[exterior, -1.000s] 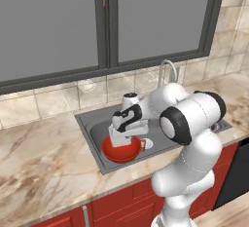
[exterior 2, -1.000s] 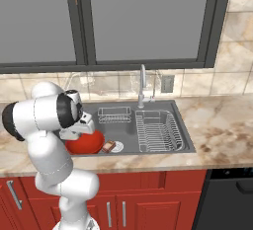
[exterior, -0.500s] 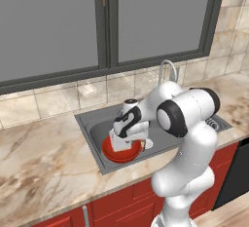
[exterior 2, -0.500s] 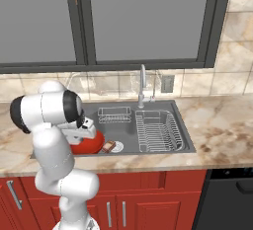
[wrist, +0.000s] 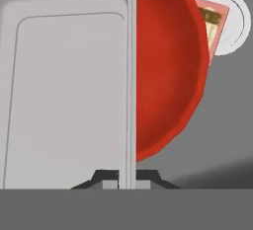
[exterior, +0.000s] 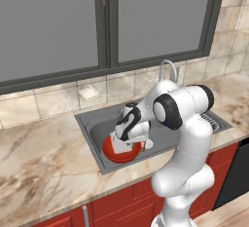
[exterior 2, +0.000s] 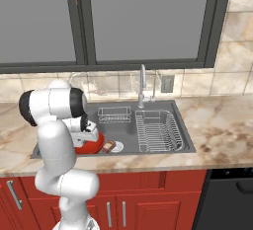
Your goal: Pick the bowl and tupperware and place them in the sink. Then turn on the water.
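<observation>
Tupperware (wrist: pixel 64 91), pinched by its thin wall between the gripper's (wrist: pixel 127 177) closed jaws, fills the left of the hand view, hanging just over the red bowl (wrist: pixel 168 66) low in the sink (exterior: pixel 92 123). Released tilted, it could catch the bowl's rim and tip, or slide toward the drain piece (wrist: pixel 217 19) at upper right.

Red bowl (exterior: pixel 127 154) in grey sink (exterior: pixel 95 123)
</observation>
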